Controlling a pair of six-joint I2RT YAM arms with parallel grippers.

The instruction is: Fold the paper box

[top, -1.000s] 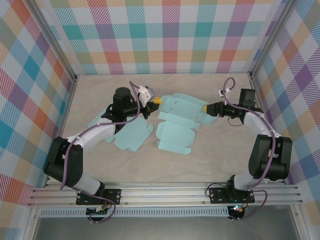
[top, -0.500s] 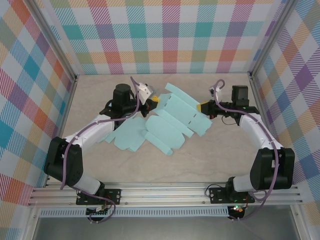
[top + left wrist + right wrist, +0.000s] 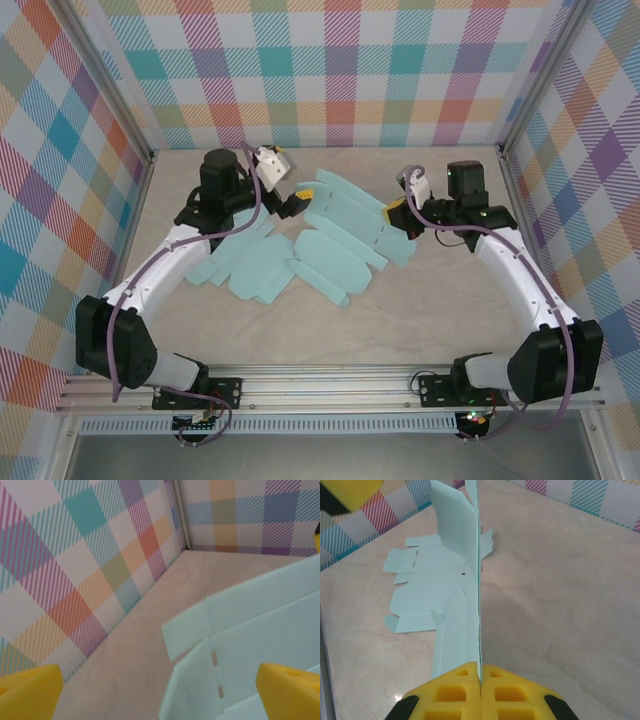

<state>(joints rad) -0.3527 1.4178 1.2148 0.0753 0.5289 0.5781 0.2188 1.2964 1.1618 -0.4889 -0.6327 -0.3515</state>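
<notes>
Two thin, pale teal, die-cut paper box blanks. The nearer blank lies flat on the smooth beige stone-look table. Just beyond, overlapping it, the creased second blank tilts upward, its right edge pinched tight between the right gripper's yellow foam pads. At that blank's far-left edge the left gripper is spread wide, gripping nothing.

Nothing here can be read: the pale blue paper box is blank card, and the plaid walls carry only pattern.
</notes>
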